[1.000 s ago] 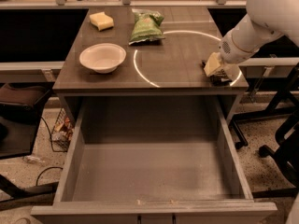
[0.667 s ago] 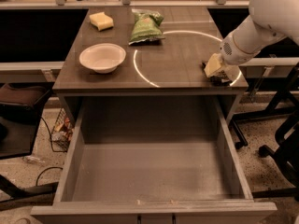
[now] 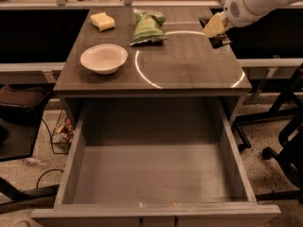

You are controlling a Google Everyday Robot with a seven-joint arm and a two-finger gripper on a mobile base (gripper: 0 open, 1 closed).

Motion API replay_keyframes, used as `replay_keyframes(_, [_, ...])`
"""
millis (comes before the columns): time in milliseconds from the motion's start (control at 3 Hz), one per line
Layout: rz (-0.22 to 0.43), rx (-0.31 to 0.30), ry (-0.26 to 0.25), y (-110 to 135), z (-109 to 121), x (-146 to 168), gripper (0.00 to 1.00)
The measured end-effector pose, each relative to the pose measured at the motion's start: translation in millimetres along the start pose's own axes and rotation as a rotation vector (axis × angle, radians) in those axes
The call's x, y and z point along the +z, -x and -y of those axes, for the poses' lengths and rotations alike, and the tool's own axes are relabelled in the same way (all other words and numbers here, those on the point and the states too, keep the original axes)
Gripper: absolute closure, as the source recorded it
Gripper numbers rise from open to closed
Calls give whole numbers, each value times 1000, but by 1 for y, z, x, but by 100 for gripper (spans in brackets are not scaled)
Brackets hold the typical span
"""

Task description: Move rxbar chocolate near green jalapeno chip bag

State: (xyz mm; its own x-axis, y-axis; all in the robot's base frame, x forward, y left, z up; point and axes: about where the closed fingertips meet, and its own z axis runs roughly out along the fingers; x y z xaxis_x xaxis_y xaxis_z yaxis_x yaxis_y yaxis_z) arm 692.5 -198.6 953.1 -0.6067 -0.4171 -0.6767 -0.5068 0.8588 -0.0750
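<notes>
The green jalapeno chip bag [image 3: 148, 28] lies at the back middle of the dark table top [image 3: 189, 65]. My gripper [image 3: 214, 28] hangs above the table's back right part, to the right of the bag and apart from it. Its pale fingers are shut on the rxbar chocolate [image 3: 219, 42], whose dark ends stick out on either side of them. The bar is lifted off the table.
A white bowl [image 3: 103, 58] stands at the left of the table. A pale yellow sponge block [image 3: 103, 21] lies at the back left. A wide empty drawer [image 3: 156, 174] stands pulled out below the front edge. Chair legs [image 3: 284, 141] stand on the right.
The gripper has risen from the table's right front edge and moved back and slightly left toward the bag, carrying the bar. Bag, bowl and sponge have not moved.
</notes>
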Motion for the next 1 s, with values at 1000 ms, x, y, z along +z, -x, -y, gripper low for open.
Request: replay_keyframes(1000, [88,-88,22,125,-5,48,100])
